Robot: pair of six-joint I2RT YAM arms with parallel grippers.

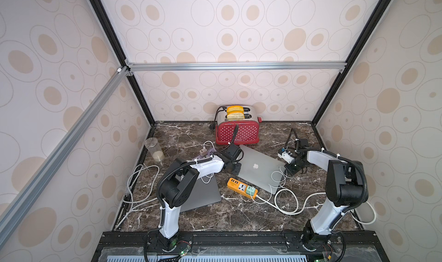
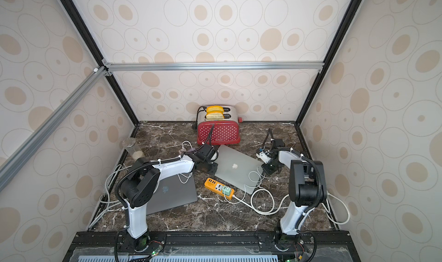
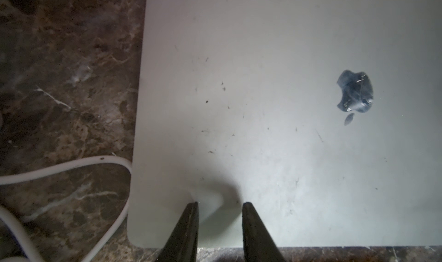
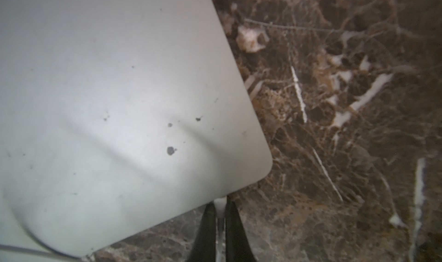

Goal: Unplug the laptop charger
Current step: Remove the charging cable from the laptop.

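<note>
Our right claw (image 4: 219, 207) is clamped on the white charger plug (image 4: 220, 200) at a corner of the silver laptop (image 1: 258, 170) — our left claw (image 3: 220, 208) (tips slightly apart) rests on its lid.

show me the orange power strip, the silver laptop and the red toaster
orange power strip (image 1: 241, 187): in a top view, on its socket face
silver laptop (image 1: 262, 173): in a top view, on its closed lid
red toaster (image 1: 247, 134): in a top view, on its dotted front
</note>
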